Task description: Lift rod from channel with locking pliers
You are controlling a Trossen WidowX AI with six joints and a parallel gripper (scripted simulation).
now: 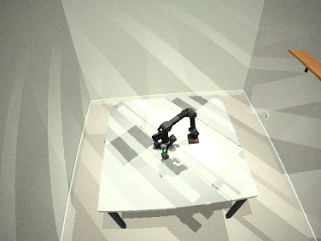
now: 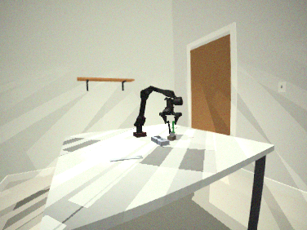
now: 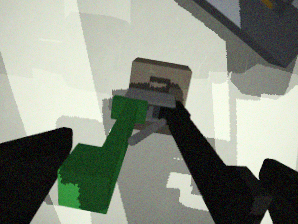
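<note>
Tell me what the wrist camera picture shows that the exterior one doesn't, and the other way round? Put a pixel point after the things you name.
Only the wrist view: a bit of the yellow rod [image 3: 268,3] in its channel.

Only the exterior view: the brown door [image 2: 210,90], the wall shelf [image 2: 105,79] [image 1: 308,61] and the table legs [image 2: 256,192] [image 1: 236,208].

Both: the open gripper [image 1: 165,143] [image 2: 171,121] [image 3: 168,153], the pliers' green handle [image 1: 163,150] [image 2: 173,126] [image 3: 89,175] and black handle [image 2: 169,128] [image 3: 200,150], the brownish holster [image 2: 171,138] [image 3: 175,80] and the grey channel block [image 2: 160,141] [image 3: 265,42].

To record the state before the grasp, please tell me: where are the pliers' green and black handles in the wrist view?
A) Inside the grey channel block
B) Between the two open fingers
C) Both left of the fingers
B: the green handle and black handle show between the fingers.
</note>
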